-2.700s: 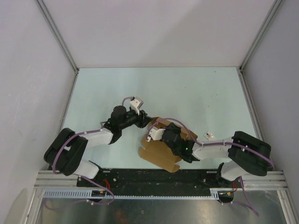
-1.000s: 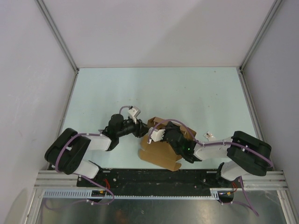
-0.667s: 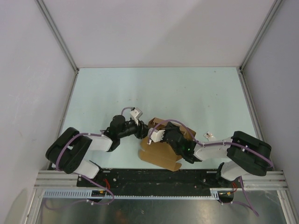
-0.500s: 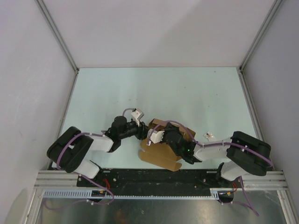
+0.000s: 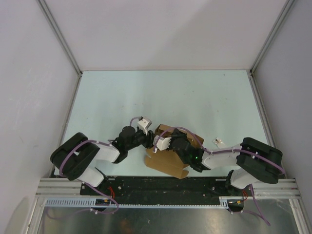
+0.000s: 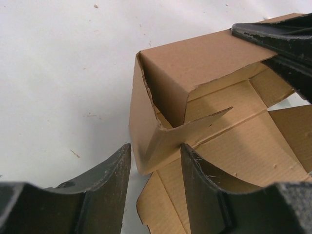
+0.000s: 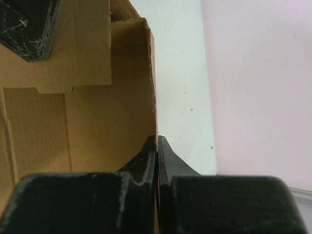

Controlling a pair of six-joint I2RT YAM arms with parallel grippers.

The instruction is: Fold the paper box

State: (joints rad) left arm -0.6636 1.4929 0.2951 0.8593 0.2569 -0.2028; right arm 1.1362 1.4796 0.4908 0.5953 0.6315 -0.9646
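The right jaws are pressed together on a thin upright wall of the paper box (image 7: 97, 122), pinching its edge. The brown inside of the box lies to their left and the pale worktop (image 7: 178, 97) to their right. The left jaws stand half spread and clamp nothing, with a folded corner and pointed flap of the box in the gap just ahead of their tips, while a tiny white packet (image 5: 219, 142) lies well apart from both pairs.

Paper box (image 6: 195, 78) cropped right, below
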